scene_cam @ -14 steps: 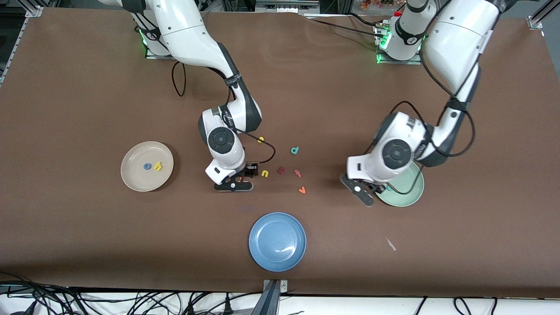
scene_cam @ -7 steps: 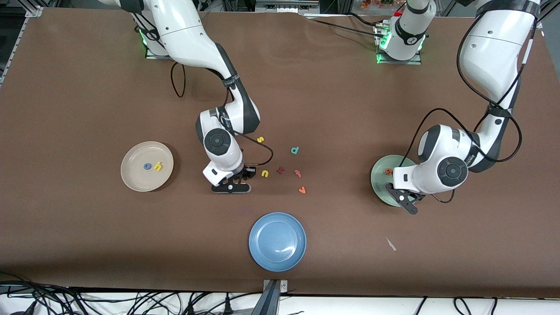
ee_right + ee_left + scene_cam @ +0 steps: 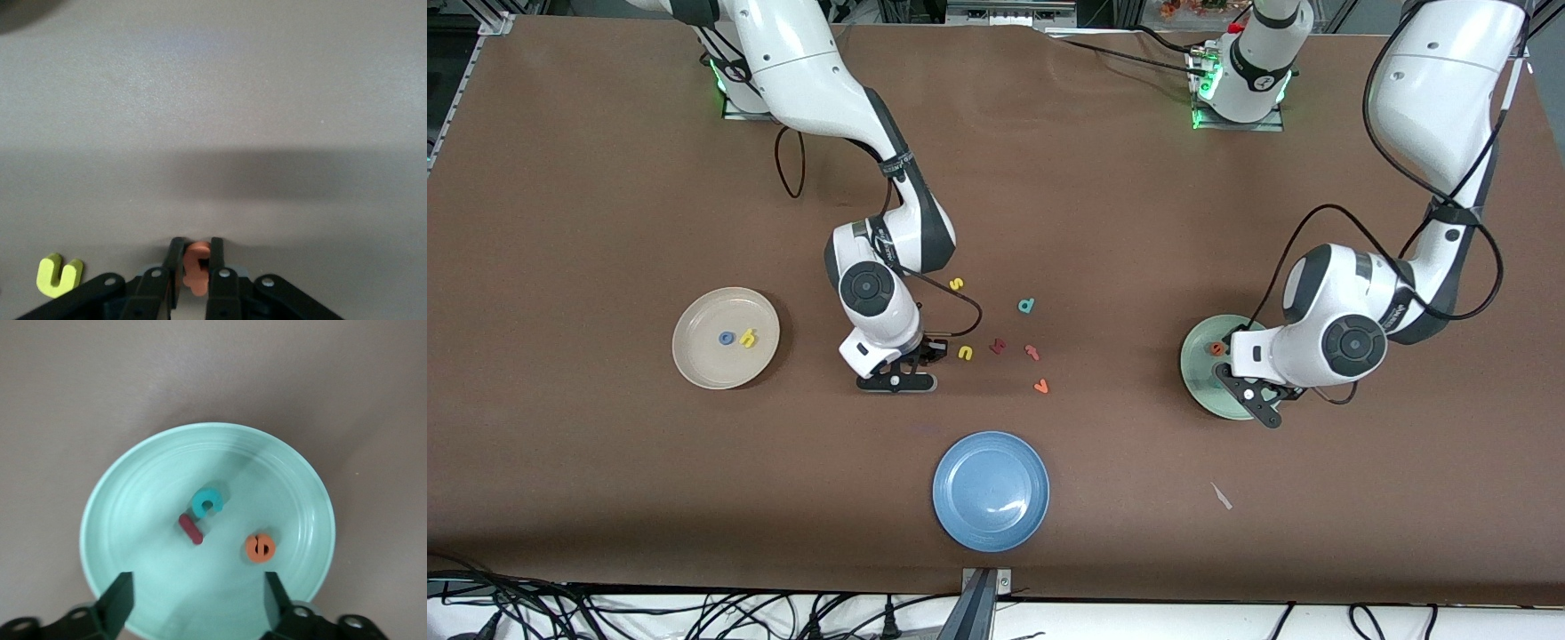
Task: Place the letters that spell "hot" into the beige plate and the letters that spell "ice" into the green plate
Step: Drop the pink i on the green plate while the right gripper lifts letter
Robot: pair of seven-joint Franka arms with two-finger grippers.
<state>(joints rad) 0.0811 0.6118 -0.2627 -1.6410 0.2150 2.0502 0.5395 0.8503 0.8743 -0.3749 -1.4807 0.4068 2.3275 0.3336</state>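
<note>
I see my right hand low at the surface, clenched on the orange "t", just beside a yellow "u". My left hand hangs released over the green plate, which holds the teal "c", dark red "i" and orange "e". The beige plate holds the blue "o" and yellow "h".

green plate half under left arm; rim cut off
</note>
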